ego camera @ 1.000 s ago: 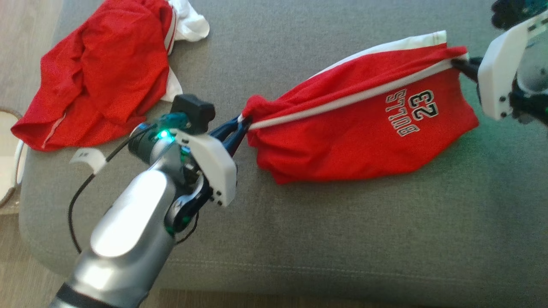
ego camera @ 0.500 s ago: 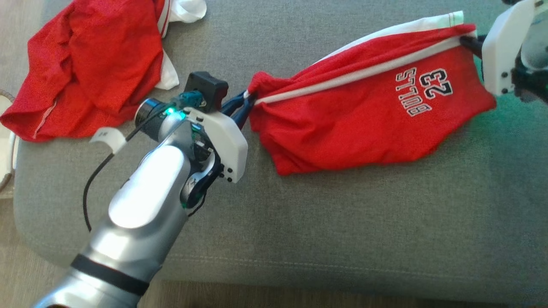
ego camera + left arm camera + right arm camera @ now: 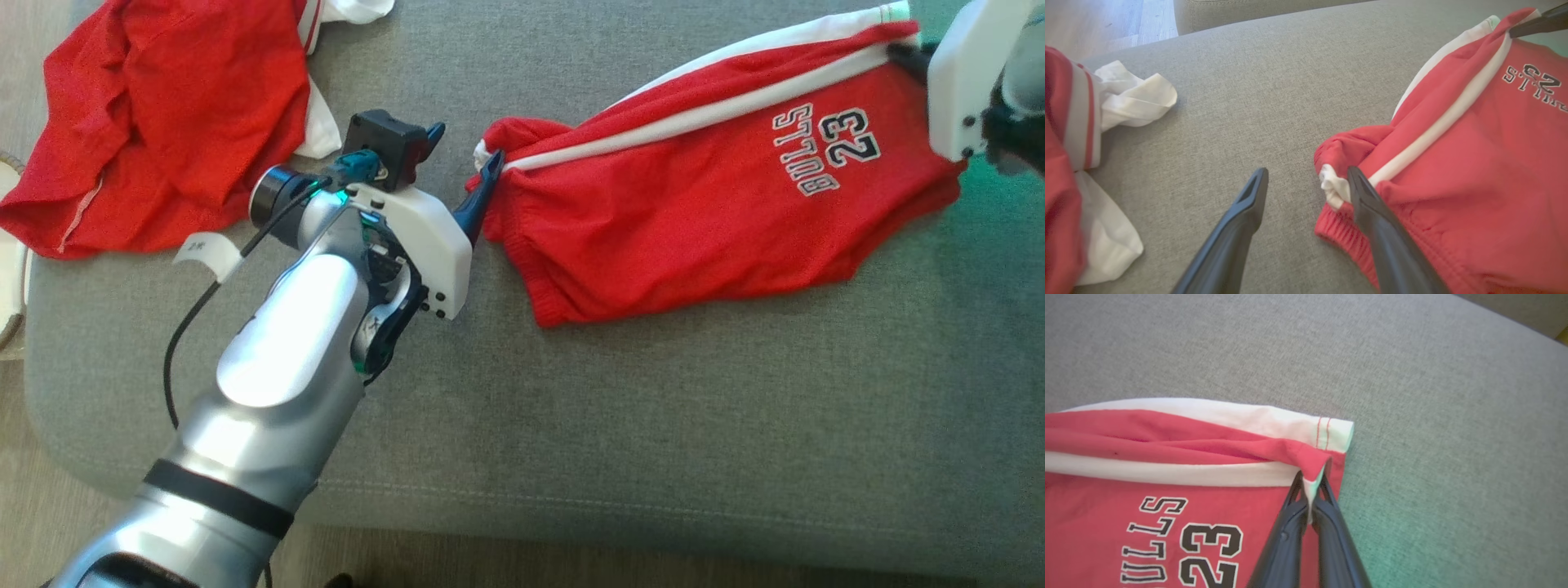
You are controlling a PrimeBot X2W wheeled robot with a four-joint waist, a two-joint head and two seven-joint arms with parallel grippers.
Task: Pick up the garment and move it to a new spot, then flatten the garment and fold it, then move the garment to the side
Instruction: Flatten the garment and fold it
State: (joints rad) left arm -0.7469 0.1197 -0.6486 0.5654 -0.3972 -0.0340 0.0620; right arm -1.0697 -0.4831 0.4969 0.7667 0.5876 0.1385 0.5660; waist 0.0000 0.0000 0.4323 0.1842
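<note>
The left gripper (image 3: 465, 144) has just let go: its jaws now stand spread beside the shorts (image 3: 694, 204), which lie stretched across the couch (image 3: 653, 425). Farther off, the right gripper (image 3: 1312, 477) still pinches their hem corner. The move looks done, so flattening comes next.

The red shorts (image 3: 694, 220) were matt knitted cloth, the grey couch (image 3: 653, 425) coarse woven fabric, the fingers (image 3: 1241, 220) smooth dark plastic.

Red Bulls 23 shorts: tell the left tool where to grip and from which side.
Grip the red shorts' bunched waistband corner where the white stripe ends, coming low from the robot's left. It humps off the grey cushion beside the open left tool, so fingers can straddle it.
</note>
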